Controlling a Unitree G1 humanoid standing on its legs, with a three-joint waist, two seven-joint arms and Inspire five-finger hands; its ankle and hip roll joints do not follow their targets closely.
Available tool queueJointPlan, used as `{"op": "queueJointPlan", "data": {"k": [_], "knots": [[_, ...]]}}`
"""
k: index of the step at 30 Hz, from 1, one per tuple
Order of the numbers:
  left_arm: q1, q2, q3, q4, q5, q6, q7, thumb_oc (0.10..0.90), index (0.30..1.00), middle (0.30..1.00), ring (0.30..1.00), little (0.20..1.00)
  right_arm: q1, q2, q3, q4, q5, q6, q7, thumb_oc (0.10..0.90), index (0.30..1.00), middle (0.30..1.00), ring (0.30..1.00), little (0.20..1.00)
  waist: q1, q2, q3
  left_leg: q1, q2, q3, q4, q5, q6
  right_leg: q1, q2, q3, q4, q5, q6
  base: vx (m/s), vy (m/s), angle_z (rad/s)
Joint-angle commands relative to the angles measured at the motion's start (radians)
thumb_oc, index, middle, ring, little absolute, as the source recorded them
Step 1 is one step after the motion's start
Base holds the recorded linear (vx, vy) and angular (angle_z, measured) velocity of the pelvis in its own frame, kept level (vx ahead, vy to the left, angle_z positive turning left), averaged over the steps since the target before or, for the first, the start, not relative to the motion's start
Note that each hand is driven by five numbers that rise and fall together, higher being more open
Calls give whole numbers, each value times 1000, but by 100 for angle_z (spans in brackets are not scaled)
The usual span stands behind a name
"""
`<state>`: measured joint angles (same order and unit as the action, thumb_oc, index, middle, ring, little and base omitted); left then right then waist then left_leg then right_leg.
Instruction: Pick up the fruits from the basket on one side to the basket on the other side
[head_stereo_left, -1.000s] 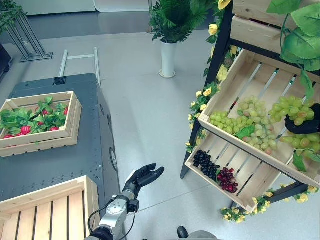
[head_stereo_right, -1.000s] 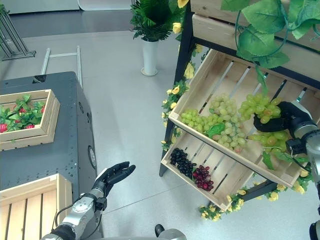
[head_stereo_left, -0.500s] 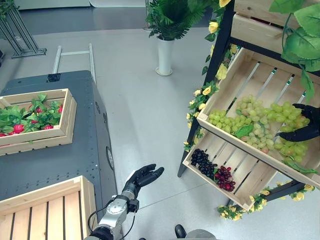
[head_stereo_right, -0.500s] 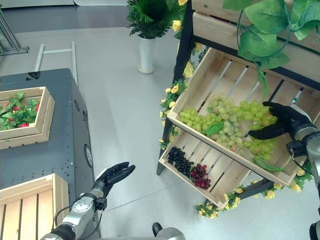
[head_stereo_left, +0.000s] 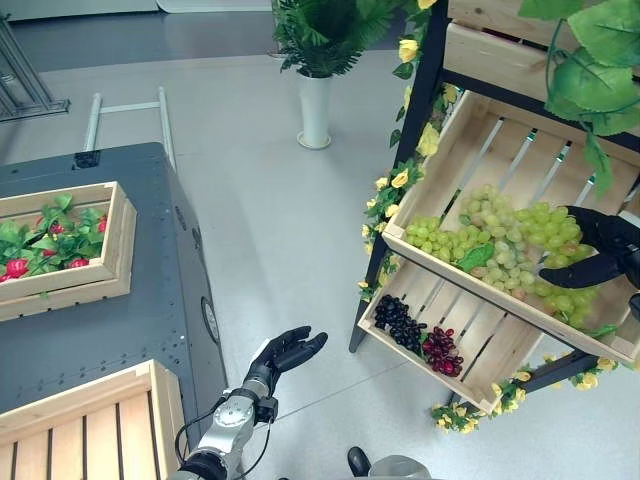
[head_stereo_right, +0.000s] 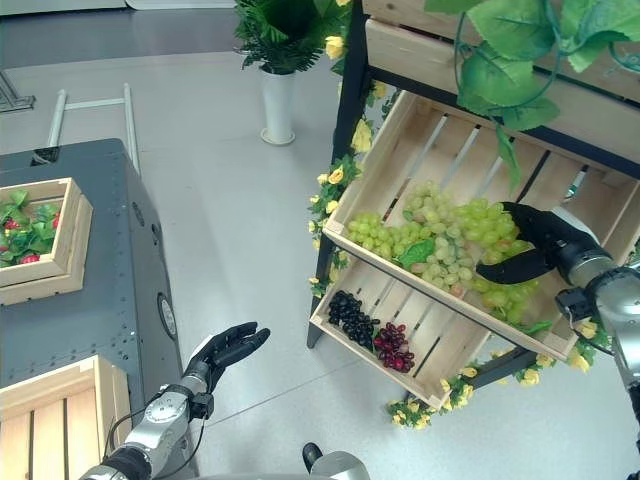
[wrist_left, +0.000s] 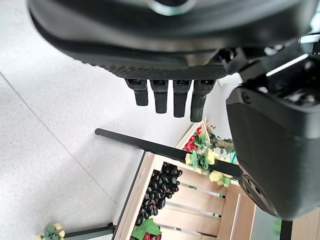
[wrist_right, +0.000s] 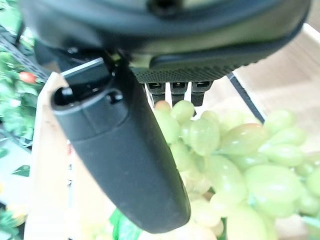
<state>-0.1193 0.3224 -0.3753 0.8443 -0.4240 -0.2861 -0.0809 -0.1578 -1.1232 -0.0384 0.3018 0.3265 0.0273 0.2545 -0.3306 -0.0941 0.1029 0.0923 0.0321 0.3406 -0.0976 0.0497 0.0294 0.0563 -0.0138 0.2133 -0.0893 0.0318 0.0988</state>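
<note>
Green grapes (head_stereo_right: 450, 235): pale yellow-green, round to oval, heaped in several bunches across the upper slanted crate (head_stereo_right: 400, 165) of the shelf stand; a few berries blush pinkish at the low edge, and one green leaf (head_stereo_right: 414, 252) lies among them.

Right hand (head_stereo_right: 530, 245) sits over the right end of the heap, fingers spread and straight, thumb stretched along the bunch's lower side. It touches the grapes but is not closed round them. The right wrist view shows the grapes (wrist_right: 235, 165) right beside the thumb.

Lower crate (head_stereo_left: 470, 340) holds a small pile of black grapes (head_stereo_left: 397, 322) and, just beside it, dark red grapes (head_stereo_left: 440, 350).

Left hand (head_stereo_left: 285, 352) hangs over the floor near the grey cabinet (head_stereo_left: 130, 300), fingers loosely extended, holding nothing.

On the cabinet: a wooden tray of strawberries (head_stereo_left: 40, 250) with leaves, and nearer, an empty slatted crate (head_stereo_left: 90, 430).
</note>
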Motion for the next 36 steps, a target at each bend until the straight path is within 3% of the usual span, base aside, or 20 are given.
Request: {"op": "queueJointPlan", "data": {"k": [1, 7, 18, 23, 29, 36], "knots": [[-88, -2, 16, -27, 13, -77, 14, 800, 900, 900, 900, 900, -38, -12, -180, -22, -181, -154, -181, 800, 900, 900, 900, 900, 32, 2, -68, 75, -38, -7, 35, -219, 27, -34, 104, -3, 8, 8, 7, 0, 0, 0], [-84, -10, 19, -17, 10, -95, 30, 800, 900, 900, 900, 900, 86, -23, -261, -116, -463, -176, -355, 800, 900, 900, 900, 900, 9, 11, -66, 76, -39, 5, 33, -220, 31, -39, 107, 14, 9, 9, 13, -3, 9, -3], [-68, -25, 29, -1, 23, -113, 12, 800, 900, 900, 900, 900, 187, -34, -334, -239, -697, -205, -495, 800, 900, 900, 900, 900, 9, 24, -70, 78, -41, 2, 25, -221, 32, -39, 106, 20, 11, 3, 21, 1, 5, -4], [-56, -30, 38, 7, 27, -114, 6, 800, 900, 900, 900, 900, 218, -4, -382, -371, -602, -309, -493, 800, 900, 900, 900, 900, 8, 33, -76, 81, -43, -1, 21, -223, 33, -36, 104, 20, 10, -3, 23, 15, 0, 0], [-47, -36, 56, 10, 38, -114, 9, 800, 900, 900, 900, 900, 259, 60, -421, -517, -506, -361, -393, 800, 900, 900, 900, 900, 4, 41, -76, 81, -45, -2, 21, -225, 34, -38, 103, 23, 13, -8, 23, 0, 0, 0], [-43, -39, 70, 16, 43, -109, 10, 800, 900, 900, 900, 900, 263, 142, -376, -701, -232, -408, -108, 800, 900, 900, 900, 900, -7, 50, -77, 84, -48, 10, 26, -226, 32, -41, 102, 22, 19, -11, 19, 0, 0, 0]]}}
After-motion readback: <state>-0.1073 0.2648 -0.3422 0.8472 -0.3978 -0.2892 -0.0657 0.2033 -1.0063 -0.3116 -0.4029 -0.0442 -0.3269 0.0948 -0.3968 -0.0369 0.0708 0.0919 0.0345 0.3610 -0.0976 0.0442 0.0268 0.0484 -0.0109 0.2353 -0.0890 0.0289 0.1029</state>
